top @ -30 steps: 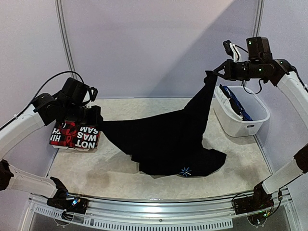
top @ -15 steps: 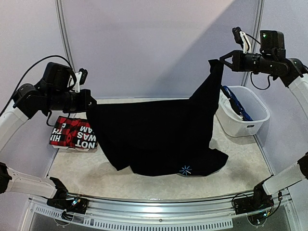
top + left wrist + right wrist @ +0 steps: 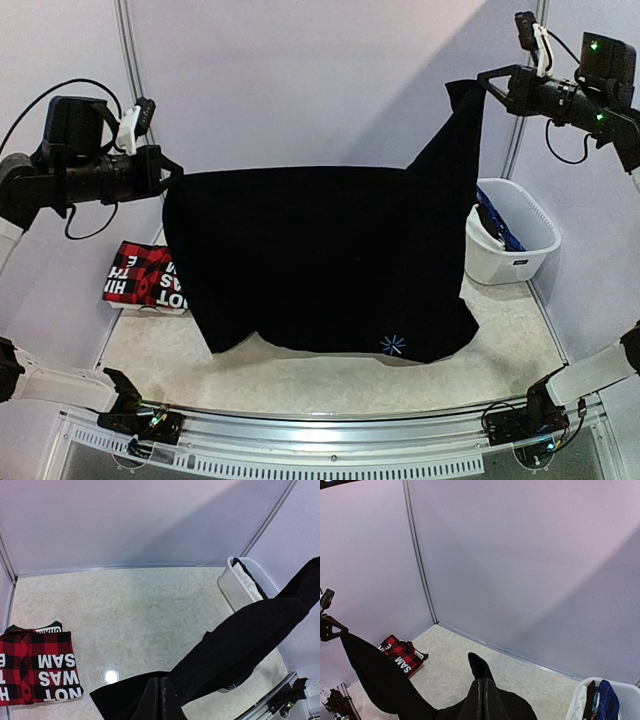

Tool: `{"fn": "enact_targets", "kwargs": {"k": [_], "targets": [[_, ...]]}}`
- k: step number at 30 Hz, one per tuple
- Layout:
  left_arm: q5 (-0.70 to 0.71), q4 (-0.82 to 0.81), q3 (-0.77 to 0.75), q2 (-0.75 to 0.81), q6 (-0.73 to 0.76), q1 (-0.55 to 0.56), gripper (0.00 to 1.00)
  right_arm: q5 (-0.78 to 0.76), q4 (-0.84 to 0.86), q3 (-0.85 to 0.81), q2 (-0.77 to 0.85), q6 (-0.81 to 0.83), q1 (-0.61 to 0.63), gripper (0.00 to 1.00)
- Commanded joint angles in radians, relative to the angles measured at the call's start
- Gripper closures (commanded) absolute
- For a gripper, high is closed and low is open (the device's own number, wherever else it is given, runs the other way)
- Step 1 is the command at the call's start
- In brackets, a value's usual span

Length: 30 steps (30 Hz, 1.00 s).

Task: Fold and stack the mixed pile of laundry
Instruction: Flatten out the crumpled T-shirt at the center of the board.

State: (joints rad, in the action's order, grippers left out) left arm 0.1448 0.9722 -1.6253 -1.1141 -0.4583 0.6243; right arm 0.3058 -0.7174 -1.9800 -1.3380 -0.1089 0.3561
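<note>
Holding the black garment (image 3: 330, 260) up between both arms, I have it spread like a curtain across the bench (image 3: 300, 380). Its long axis runs left to right. The top edge stays level from the left corner for most of the width, then climbs steeply to a peak at the right corner. The hem hangs down toward the bench, with a small blue star mark (image 3: 391, 345) near the lower right. I cannot tell whether the hem touches the surface.

The left end effector (image 3: 172, 172) is fully closed, pinching the garment's upper left corner. The right end effector (image 3: 487, 82) is also clamped tight, on the upper right corner and higher than the left one. Both wrist views show the fingers pressed together with black cloth between them.

The red plaid garment (image 3: 145, 277) lies folded flat at the bench's left edge, partly hidden behind the black cloth. Its white lettering reads upside down from the top camera.

The white basket (image 3: 520, 262) sits at the right side of the bench, just beside the hanging cloth. A blue plaid shirt (image 3: 497, 222) sits inside it against the near wall.
</note>
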Motion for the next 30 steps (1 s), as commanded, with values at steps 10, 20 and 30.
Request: {"fn": "enact_targets", "kwargs": {"k": [10,20,30], "targets": [[-0.119,0.031,-0.275,-0.04,0.098,-0.011,1.0,0.039,0.114,-0.132,0.095,0.028,0.0,1.0],[-0.338,-0.017,-0.496,-0.102,0.101,-0.011,1.0,0.042,0.146,-0.307,0.097,0.064,0.001,1.0],[-0.428,-0.168,-0.685,-0.157,0.106,-0.011,1.0,-0.013,0.356,-0.377,0.101,0.143,0.001,1.0]]}}
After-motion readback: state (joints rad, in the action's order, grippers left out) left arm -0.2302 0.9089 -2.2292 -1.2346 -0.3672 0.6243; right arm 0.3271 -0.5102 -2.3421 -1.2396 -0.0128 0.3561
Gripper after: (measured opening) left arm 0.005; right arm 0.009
